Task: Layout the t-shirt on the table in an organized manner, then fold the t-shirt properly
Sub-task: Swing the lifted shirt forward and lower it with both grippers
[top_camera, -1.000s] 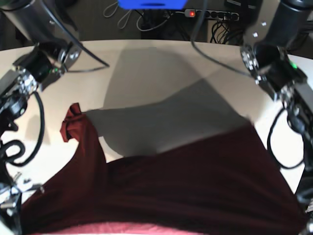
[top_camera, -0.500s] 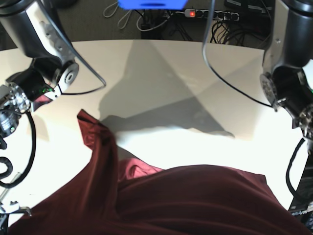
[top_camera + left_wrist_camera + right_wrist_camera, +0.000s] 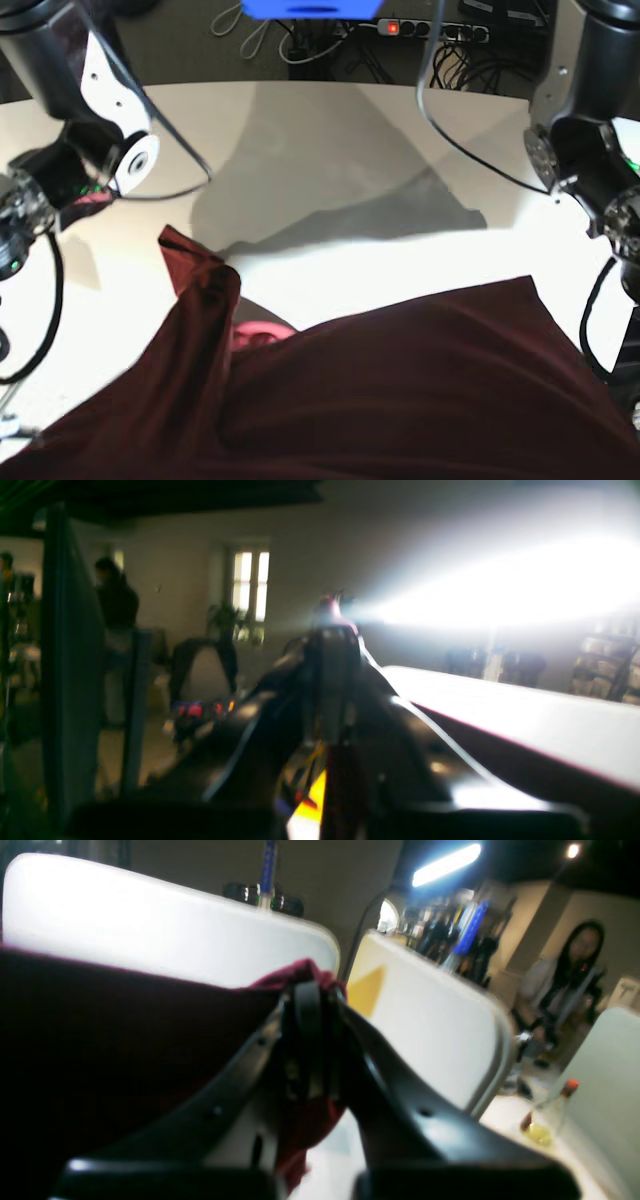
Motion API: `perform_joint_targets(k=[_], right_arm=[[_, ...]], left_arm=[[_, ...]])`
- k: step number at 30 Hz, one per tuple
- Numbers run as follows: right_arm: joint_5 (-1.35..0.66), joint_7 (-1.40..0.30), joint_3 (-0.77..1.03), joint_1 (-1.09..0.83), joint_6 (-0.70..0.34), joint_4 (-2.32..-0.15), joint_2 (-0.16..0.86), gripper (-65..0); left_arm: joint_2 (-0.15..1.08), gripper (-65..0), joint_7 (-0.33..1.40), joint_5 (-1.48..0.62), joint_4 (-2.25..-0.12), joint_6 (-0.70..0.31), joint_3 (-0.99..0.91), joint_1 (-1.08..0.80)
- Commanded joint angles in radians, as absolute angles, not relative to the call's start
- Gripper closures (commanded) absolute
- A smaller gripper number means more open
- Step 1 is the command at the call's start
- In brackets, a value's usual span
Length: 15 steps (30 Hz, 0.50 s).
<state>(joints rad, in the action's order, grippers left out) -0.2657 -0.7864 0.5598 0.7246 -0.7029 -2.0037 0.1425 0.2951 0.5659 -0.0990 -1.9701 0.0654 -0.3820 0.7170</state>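
The t-shirt point(image 3: 400, 390) is thin, soft, dark maroon cloth with a faint sheen, hanging as a broad sheet across the near part of the base view and cut off by the bottom edge. One sleeve point(image 3: 190, 262) folds into a pointed flap at its upper left, and a paler pink patch point(image 3: 262, 332) shows beside it.

The right claw point(image 3: 312, 990) is pressed together, pinching a bunched maroon edge of the shirt; cloth spreads away to its left and a bit hangs below its black, smooth, tapering fingers point(image 3: 305, 1010). The left claw point(image 3: 332, 630) is also closed; its tip is blurred and washed out by glare, with a reddish trace at the tip, and a taut maroon edge runs off to its right, so it appears to be gripping the shirt too.

The bench point(image 3: 320, 160) is smooth, plain white with a curved far edge, crossed by grey shadows beyond the cloth. Behind it lie cables and a power strip point(image 3: 430, 30). The wrist views show a dim room with a window point(image 3: 248, 585) and a person point(image 3: 570, 975), both blurred.
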Motion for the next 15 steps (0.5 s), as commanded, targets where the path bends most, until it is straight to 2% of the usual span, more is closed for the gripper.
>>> perform_joint_targets(k=[1,15], right_arm=[[-0.28,-0.728,0.556,0.771,-0.698,-2.015,0.16,0.0],[-0.278,-0.657,0.552,0.986,-0.698,-2.017,0.162,0.0]], left_arm=[[0.305,0.0,0.535,-0.093,-1.982,0.071,-0.383,0.769],[0.272,0.0,0.539,-0.085,-1.985,0.073,-0.328,0.931]])
